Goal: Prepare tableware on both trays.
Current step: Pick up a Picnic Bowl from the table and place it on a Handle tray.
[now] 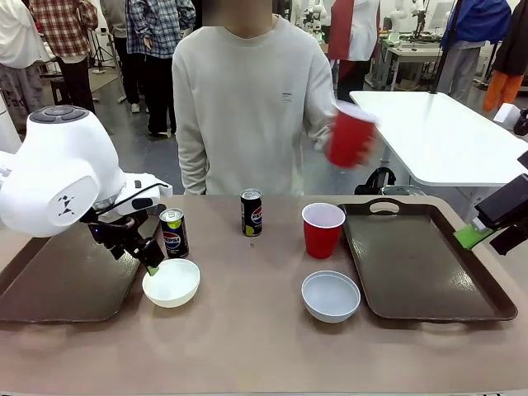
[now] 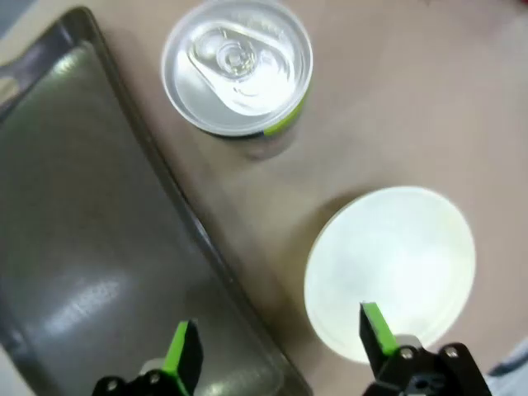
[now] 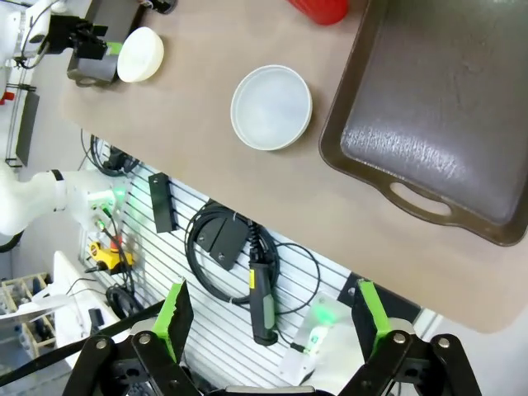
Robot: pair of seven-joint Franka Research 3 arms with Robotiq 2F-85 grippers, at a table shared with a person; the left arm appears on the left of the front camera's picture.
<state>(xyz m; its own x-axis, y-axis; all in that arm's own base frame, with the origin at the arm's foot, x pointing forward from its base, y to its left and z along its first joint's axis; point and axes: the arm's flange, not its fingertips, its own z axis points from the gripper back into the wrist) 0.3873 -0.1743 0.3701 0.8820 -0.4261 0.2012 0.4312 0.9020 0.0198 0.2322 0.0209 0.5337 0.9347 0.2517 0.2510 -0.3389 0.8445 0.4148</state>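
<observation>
Left wrist view: left end effector (image 2: 276,334) wide open, empty, straddling bowl (image 2: 396,264) edge and tray (image 2: 82,206) rim; closing could snag the tray.

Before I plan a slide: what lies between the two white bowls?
Bare table between the left bowl and right bowl, in the front view.

We are seeing the dark brown left tray (image 1: 58,285) and right tray (image 1: 421,264) lying flat. Between them the white left bowl (image 1: 172,283) and right bowl (image 1: 331,296) are sitting upright, with the left can (image 1: 173,233), middle can (image 1: 252,212) and a red cup (image 1: 322,230) standing behind. A second cup (image 1: 351,136) is being held tilted in the air.
</observation>
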